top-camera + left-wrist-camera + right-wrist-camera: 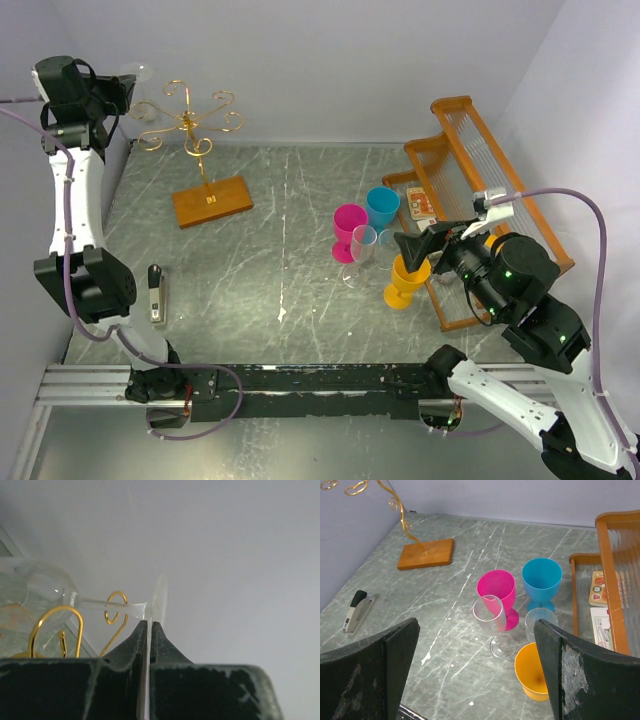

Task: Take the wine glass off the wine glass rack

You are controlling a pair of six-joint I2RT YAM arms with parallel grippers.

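Well to the right of the wine glass rack (211, 200), the right pincer (476, 624) hangs spread wide and empty over a clear stemmed glass (492, 645) and an orange goblet (532, 677) on the tabletop (290, 260). At the rack's top left scrolls, the left pincer (149, 624) is clamped on the foot of the wine glass (125, 608). The glass hangs upside down, its stem crossing a gold scroll.

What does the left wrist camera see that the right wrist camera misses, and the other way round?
Only left wrist: a clear wine glass hanging upside down, stem in a gold loop, foot pinched by the shut left gripper. Only right wrist: pink plastic goblet, blue plastic goblet, orange plastic cup, black-and-grey stapler, the open right gripper. Both: the thin gold wire wine glass rack.
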